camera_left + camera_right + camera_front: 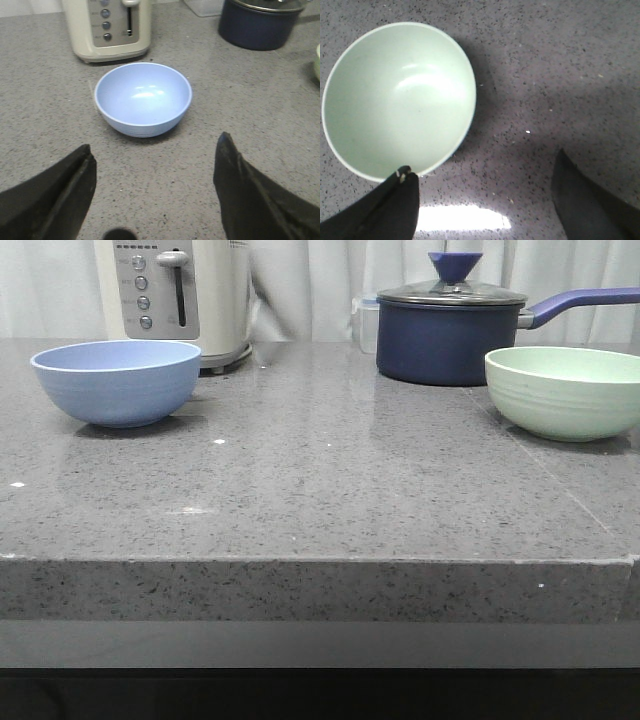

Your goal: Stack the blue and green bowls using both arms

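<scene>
The blue bowl (117,380) stands upright and empty at the left of the grey counter. The green bowl (565,390) stands upright and empty at the right. Neither arm shows in the front view. In the left wrist view my left gripper (156,141) is open, with the blue bowl (143,97) a short way beyond its fingertips and bare counter between them. In the right wrist view my right gripper (483,161) is open above the counter beside the green bowl (397,97). One of its fingertips (402,175) overlaps the bowl's rim in the picture.
A cream appliance with a lever and buttons (175,295) stands behind the blue bowl. A dark navy lidded saucepan (450,330) with a long handle sits behind the green bowl, next to a small clear container (365,325). The counter's front edge (320,560) runs across.
</scene>
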Motion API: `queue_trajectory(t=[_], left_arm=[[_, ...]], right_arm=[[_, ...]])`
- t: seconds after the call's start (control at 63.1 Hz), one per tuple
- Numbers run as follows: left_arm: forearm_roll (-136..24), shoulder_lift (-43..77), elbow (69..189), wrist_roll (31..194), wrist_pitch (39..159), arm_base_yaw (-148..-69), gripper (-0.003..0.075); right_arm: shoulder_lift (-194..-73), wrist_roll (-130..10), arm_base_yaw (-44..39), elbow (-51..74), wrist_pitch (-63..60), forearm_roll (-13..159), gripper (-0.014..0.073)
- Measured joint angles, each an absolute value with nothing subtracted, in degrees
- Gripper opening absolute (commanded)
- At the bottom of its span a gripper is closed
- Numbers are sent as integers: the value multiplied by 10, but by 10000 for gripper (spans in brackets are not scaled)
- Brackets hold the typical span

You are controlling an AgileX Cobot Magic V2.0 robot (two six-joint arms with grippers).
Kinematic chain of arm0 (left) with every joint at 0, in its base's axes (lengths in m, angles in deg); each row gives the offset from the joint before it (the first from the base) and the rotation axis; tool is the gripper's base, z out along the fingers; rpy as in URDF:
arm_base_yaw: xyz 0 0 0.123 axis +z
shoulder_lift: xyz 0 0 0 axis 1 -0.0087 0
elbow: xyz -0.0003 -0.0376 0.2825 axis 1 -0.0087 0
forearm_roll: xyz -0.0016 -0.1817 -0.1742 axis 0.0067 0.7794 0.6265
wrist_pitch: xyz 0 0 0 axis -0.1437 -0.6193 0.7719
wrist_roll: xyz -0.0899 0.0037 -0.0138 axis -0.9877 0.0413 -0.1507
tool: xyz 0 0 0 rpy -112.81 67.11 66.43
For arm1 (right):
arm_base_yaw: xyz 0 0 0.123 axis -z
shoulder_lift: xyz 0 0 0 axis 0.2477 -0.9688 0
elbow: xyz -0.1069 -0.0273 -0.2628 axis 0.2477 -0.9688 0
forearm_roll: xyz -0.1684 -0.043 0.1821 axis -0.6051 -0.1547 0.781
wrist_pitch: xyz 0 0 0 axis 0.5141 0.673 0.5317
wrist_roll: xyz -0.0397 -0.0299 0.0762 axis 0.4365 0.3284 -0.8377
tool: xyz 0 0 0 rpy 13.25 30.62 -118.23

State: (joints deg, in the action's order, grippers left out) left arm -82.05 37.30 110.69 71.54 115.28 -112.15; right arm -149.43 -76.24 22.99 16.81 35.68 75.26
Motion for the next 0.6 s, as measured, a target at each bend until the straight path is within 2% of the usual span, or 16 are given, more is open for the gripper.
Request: queue_trajectory(t=[0.127,0.285,0.539,0.602], left_arm=[[-824,373,1107,715,1153,-1127,491],[-824,373,1107,715,1153,-1127,491],[-824,373,1107,715,1153,-1127,491],[-824,373,1107,716,1153,-1127,491]], right_arm=[[-1555,-730,231,200,360,798,547],[-1616,-720,231,218,346,819,423],[-1681,-720,231,218,302,835,314],[-1687,-720,231,218,297,835,260]])
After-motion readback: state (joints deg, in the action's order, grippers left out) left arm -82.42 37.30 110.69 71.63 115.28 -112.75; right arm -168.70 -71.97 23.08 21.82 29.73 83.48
